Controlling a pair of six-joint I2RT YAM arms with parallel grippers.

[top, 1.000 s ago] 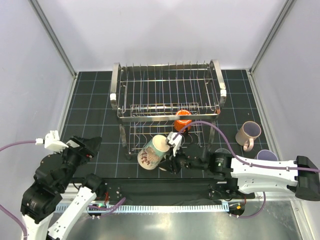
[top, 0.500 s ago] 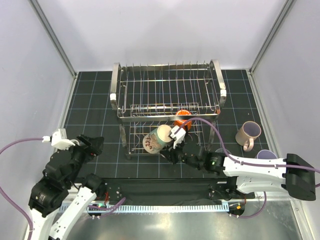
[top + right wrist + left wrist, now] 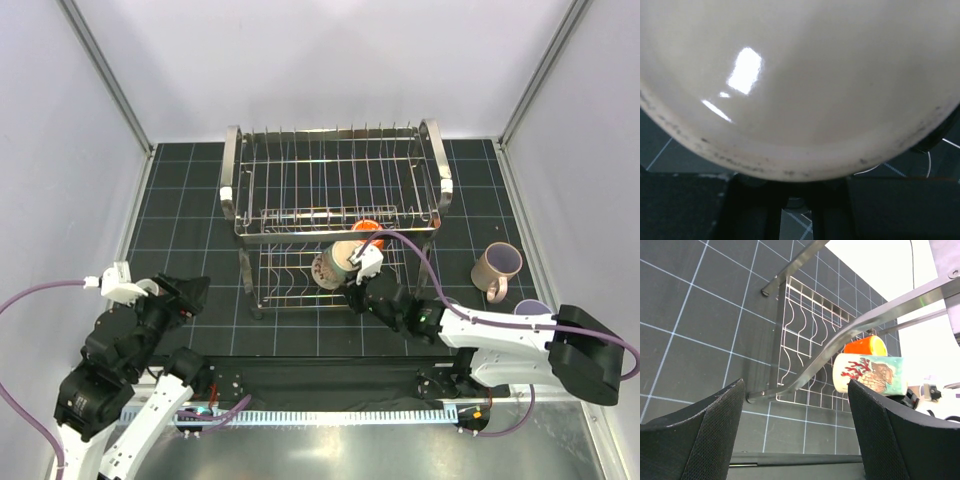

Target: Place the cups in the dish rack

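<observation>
Cream mug with dark print (image 3: 337, 266) lies on its side in the grasp of the right gripper (image 3: 352, 279), whose fingers are closed on the mug's handle. The mug is at the front of the lower tier of the dish rack (image 3: 335, 190), its open mouth turned away from the right gripper. In the left wrist view the coral print on the mug (image 3: 871, 374) is clear. Whether it rests on the wires I cannot tell. Just behind it, a small orange cup (image 3: 366, 232) sits in the same tier.

The left gripper (image 3: 186, 292) hangs over the black grid mat (image 3: 180, 200), left of the rack, jaws wide apart and holding nothing. A beige-pink mug (image 3: 497, 266) stands upright on the mat right of the rack. A lavender tumbler (image 3: 533, 309) stands nearer the arms, partly hidden by the right arm.
</observation>
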